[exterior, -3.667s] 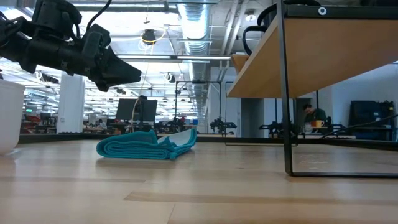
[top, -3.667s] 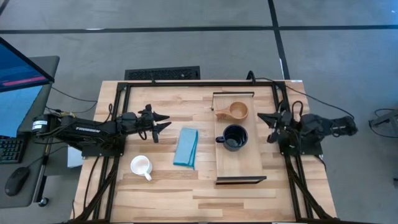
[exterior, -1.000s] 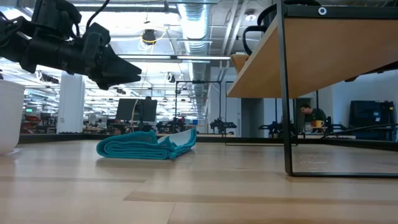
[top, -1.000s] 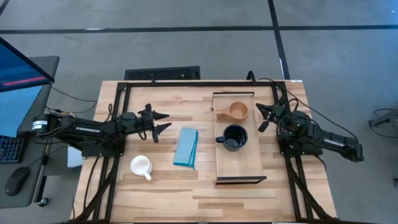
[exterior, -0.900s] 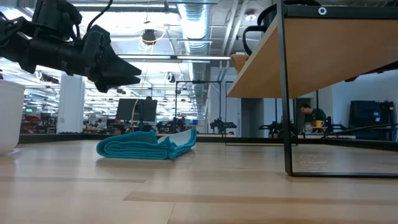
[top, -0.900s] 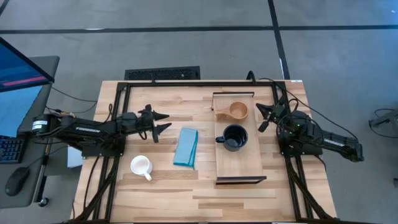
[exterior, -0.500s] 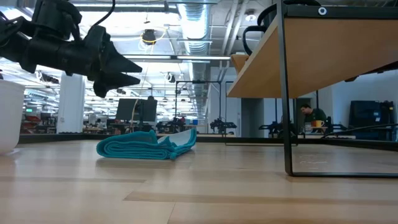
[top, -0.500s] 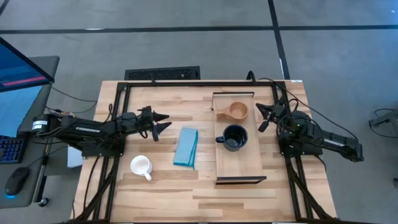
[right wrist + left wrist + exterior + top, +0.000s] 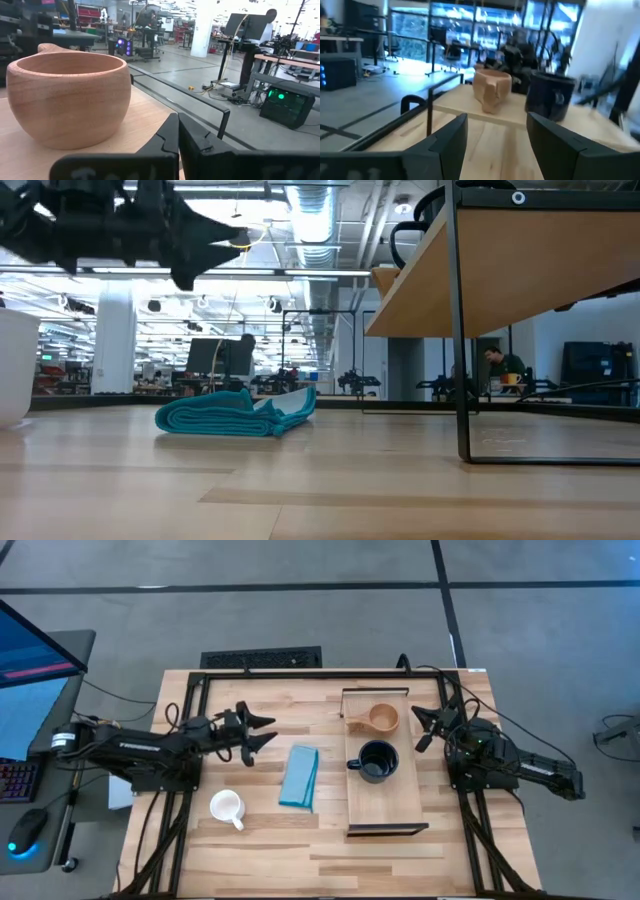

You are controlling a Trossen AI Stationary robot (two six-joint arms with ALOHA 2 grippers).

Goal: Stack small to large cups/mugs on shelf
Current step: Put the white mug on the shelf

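Observation:
The shelf (image 9: 385, 802) stands right of the table's middle. On it rest a light-brown wooden cup (image 9: 380, 720) at the far end and a dark navy mug (image 9: 376, 761) nearer the middle, both upright on their bases. A white mug (image 9: 227, 806) stands on the tabletop at the near left. My left gripper (image 9: 266, 731) hovers open above the table's left half, pointing toward the shelf; its wrist view shows the wooden cup (image 9: 491, 89) and the navy mug (image 9: 550, 95) ahead. My right gripper (image 9: 420, 728) is shut beside the shelf's far right, close to the wooden cup (image 9: 67, 97).
A folded blue cloth (image 9: 299, 776) lies on the tabletop between the left gripper and the shelf. A black frame (image 9: 300, 673) runs along the table's far and side edges. Bare wood lies along the near edge.
My left gripper has risen and tipped its fingers upward, staying open and holding nothing. The cups and the cloth have kept still; the right arm has moved lower and sideways.

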